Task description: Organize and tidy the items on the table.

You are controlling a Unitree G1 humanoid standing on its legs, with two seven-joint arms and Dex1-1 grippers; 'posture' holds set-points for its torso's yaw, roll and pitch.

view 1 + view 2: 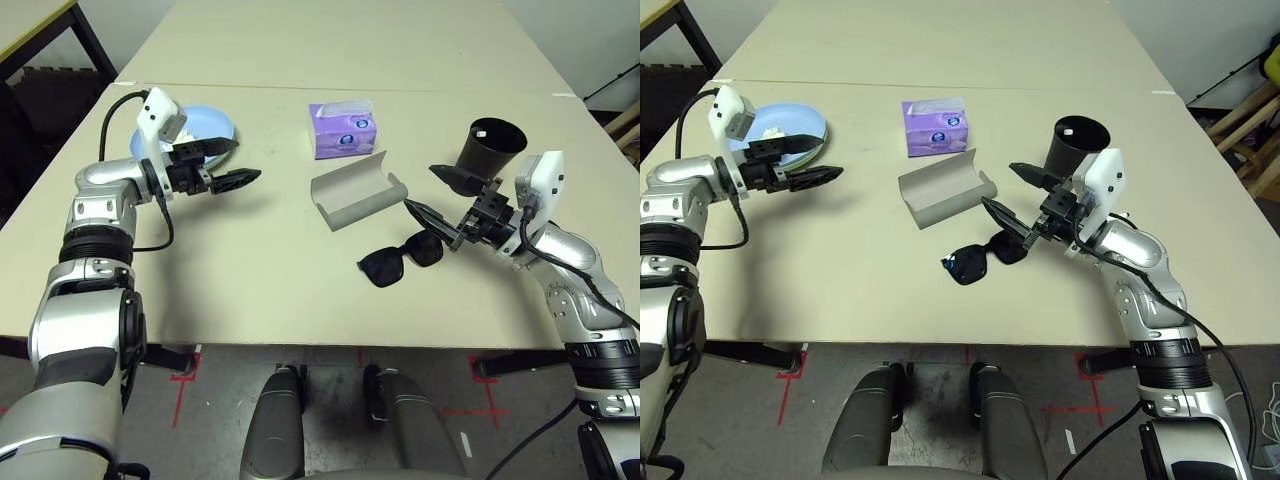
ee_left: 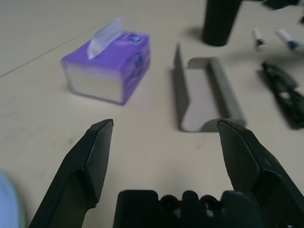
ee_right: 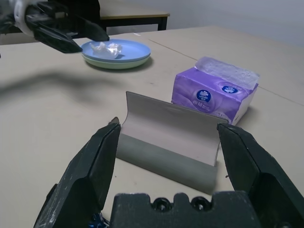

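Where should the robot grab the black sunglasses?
Probably at the bridge between the two lenses of the black sunglasses, coming from above. They lie flat on the table, so that narrow middle part would fit best between open jaws. The right gripper is nearest.

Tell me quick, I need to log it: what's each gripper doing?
Left gripper: open, holding nothing.
Right gripper: open, holding nothing.
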